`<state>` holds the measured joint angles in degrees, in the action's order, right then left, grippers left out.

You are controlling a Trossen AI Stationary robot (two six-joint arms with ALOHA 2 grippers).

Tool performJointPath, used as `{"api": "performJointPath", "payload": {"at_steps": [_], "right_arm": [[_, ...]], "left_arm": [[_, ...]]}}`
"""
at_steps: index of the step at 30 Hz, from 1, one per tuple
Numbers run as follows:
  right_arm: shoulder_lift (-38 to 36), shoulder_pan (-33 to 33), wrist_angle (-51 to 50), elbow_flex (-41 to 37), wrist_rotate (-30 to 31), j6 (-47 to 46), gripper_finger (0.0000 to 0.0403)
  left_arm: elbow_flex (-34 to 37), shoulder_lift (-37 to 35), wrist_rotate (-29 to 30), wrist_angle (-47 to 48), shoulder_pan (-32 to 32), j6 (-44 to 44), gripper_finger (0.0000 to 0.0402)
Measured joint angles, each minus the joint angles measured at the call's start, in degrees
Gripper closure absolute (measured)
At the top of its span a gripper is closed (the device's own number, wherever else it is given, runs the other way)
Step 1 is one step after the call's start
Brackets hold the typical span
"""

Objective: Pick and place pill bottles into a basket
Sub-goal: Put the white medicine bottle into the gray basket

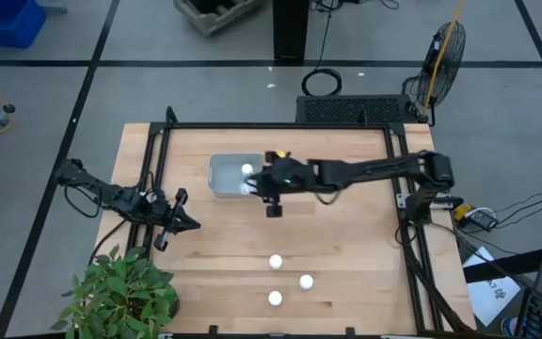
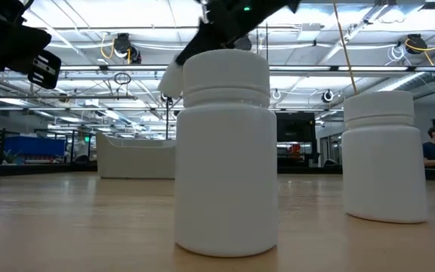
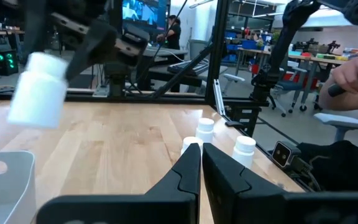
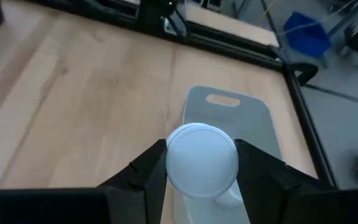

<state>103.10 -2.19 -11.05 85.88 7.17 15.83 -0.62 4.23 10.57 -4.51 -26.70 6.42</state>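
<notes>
My right gripper (image 1: 252, 185) is shut on a white pill bottle (image 4: 202, 160), held in the air over the right end of the pale grey-blue basket (image 1: 226, 175). The held bottle also shows in the left wrist view (image 3: 38, 91). One bottle (image 1: 247, 170) lies inside the basket. Three bottles (image 1: 276, 262), (image 1: 306, 281), (image 1: 275, 298) stand upright on their bases near the table's near edge. My left gripper (image 3: 201, 163) is shut and empty at the table's left edge. My right gripper pinches the bottle's cap end (image 3: 47, 64) between its two fingers (image 4: 149, 167), one on either side. The fingers come from above, slanting from the table's right. The bottle hangs tilted below the fingers, lifted clear of the table and the basket.
A black frame (image 1: 280, 126) runs round the table. A potted plant (image 1: 120, 294) stands at the near left corner. Bare wood (image 1: 346, 235) lies between the basket and the three standing bottles. A person's hand (image 3: 353, 74) shows beyond the table's edge.
</notes>
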Motion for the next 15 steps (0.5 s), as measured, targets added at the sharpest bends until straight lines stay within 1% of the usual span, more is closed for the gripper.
{"api": "performJointPath", "payload": {"at_steps": [4,6,8,10,13,15], "right_arm": [[6.39,-2.61,-7.34,9.84,-0.55,0.38,0.0251],[9.35,-4.09,-10.83,14.28,-3.43,0.76,0.0252],[12.00,-5.37,-10.51,17.99,-6.74,1.99,0.0253],[14.56,-6.49,-11.68,21.88,-8.70,2.91,0.0253],[17.93,-8.04,-14.08,27.36,-10.44,3.03,0.0253],[19.76,-8.85,-14.42,29.57,-11.54,3.39,0.0251]], "left_arm": [[0.00,0.00,0.00,0.00,-0.02,0.00,0.0378],[0.00,0.00,0.00,0.00,-0.02,0.00,0.0378],[0.00,0.00,-0.01,0.00,0.00,0.00,0.0378],[0.00,0.00,0.00,0.00,-0.02,0.00,0.0378],[0.00,0.00,0.00,-0.02,-0.02,0.00,0.0378],[0.00,0.00,-0.02,0.00,-0.01,0.00,0.0378]]}}
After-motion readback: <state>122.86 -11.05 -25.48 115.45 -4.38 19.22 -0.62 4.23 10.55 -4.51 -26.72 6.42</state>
